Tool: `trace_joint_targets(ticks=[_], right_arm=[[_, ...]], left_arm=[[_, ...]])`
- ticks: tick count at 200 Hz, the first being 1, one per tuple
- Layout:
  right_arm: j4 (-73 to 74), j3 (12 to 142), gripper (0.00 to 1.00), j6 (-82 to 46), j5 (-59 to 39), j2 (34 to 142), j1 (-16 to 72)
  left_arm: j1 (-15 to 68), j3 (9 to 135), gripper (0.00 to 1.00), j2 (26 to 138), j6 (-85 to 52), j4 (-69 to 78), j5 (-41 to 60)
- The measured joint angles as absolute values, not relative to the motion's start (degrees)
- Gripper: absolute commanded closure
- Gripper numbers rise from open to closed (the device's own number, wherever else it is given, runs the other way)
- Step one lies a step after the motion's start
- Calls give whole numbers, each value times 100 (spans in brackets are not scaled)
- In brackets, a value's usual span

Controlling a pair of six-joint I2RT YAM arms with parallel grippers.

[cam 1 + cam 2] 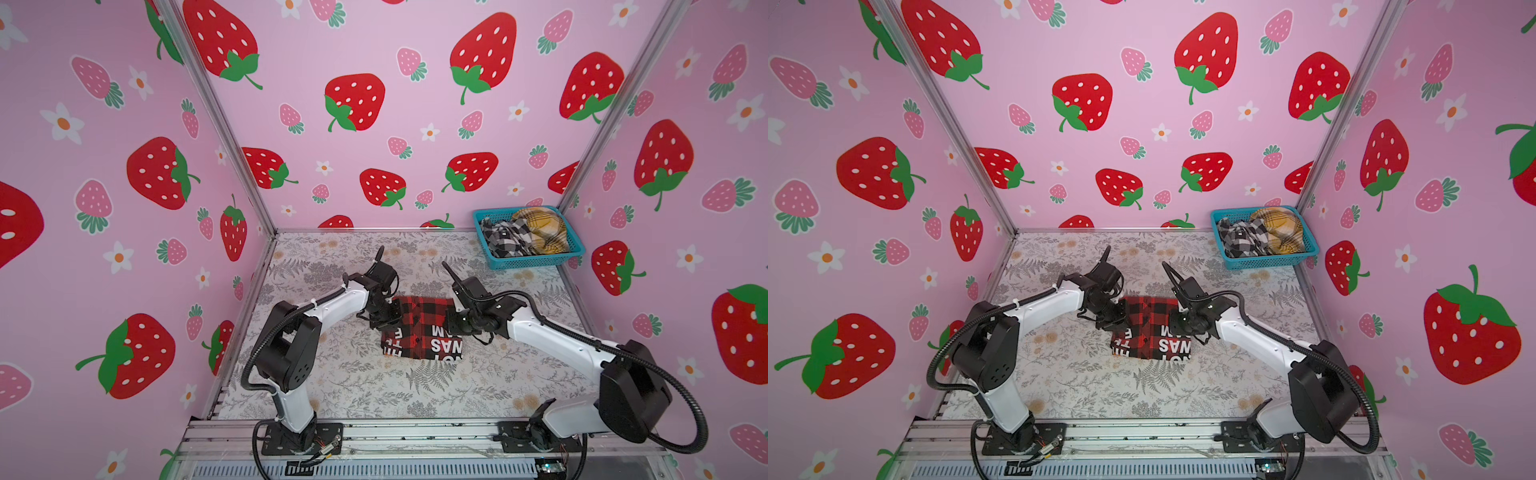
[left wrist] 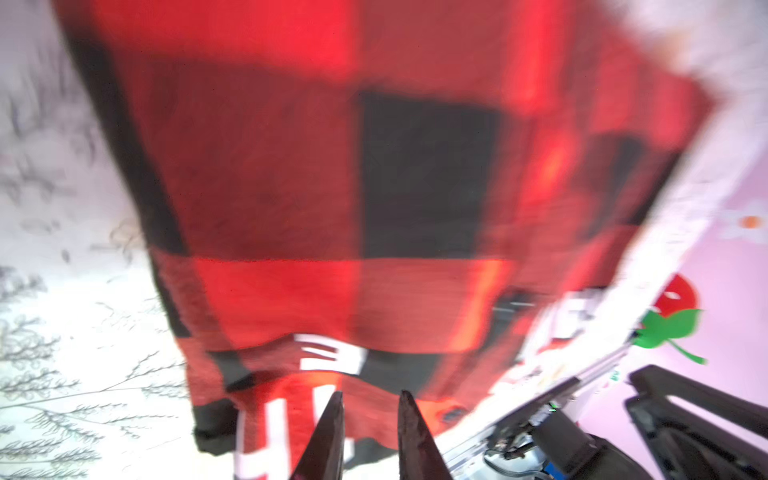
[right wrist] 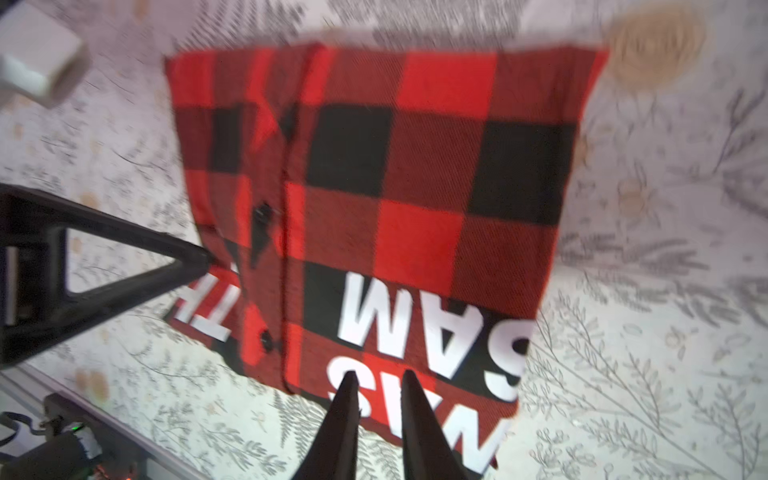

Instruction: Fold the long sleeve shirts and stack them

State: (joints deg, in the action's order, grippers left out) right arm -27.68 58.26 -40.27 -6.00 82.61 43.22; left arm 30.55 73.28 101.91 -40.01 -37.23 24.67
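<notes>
The red-and-black check shirt (image 1: 422,328) (image 1: 1150,328) lies folded flat in the middle of the table, its white block letters toward the front. My left gripper (image 1: 390,316) (image 2: 370,401) is at the shirt's left edge, fingers a little apart with nothing between them. My right gripper (image 1: 451,321) (image 3: 377,380) hovers over the shirt's right side above the letters, fingers narrowly apart and empty. In the right wrist view the shirt (image 3: 415,187) shows whole, with a left fingertip hovering over its edge. The black-and-white check shirt (image 1: 505,240) and the mustard-yellow plaid shirt (image 1: 540,232) lie crumpled in the basket.
The turquoise perforated basket (image 1: 530,262) (image 1: 1266,262) stands at the back right corner of the floral-patterned table (image 1: 340,374). Pink strawberry walls close in the left, back and right sides. A metal rail (image 1: 415,432) with both arm bases runs along the front.
</notes>
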Motion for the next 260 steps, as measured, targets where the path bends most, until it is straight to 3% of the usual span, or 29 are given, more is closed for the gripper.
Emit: trace_joint_targets(ticks=[44, 118, 183, 220, 260], right_arm=[[-2322, 6630, 79, -3918, -655, 9435, 4235], [-1828, 6851, 82, -3927, -1055, 10818, 3986], [-1920, 6814, 80, -3903, -1076, 10425, 3959], [-2018, 6440, 79, -3894, -1057, 9236, 3983], [-2115, 5612, 78, -3924, -1098, 8462, 4112]], left_arm=[[3055, 8062, 83, 10700, -4171, -3400, 2722], [3020, 8466, 84, 11878, -4178, -3273, 3046], [2958, 8565, 74, 11714, -4136, -3380, 3111], [2971, 8160, 73, 10586, -4121, -3452, 3041], [3170, 6904, 77, 9594, -4224, -3347, 3111]])
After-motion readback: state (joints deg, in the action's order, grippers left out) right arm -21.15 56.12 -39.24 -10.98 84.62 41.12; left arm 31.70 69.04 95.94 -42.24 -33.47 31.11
